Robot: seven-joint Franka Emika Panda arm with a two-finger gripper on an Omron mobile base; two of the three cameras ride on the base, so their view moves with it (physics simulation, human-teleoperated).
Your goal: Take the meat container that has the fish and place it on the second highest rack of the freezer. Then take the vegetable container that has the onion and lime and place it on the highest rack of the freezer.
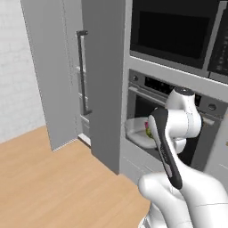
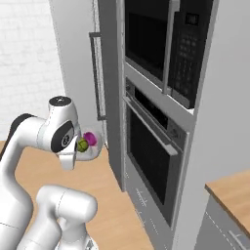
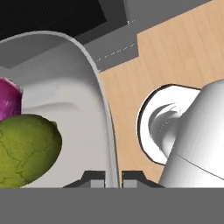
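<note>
One vegetable container (image 3: 83,113), rim pinched between the gripper (image 3: 113,175) fingers; onion (image 3: 9,98) and lime (image 3: 27,148) aboard (loose, likely rollers). Carry level towards freezer (image 1: 58,71).

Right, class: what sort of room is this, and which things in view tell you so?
Most likely a home kitchen. A built-in oven sits under a microwave in one tall column, a tall grey freezer stands beside it, and a wooden counter corner shows nearby.
</note>
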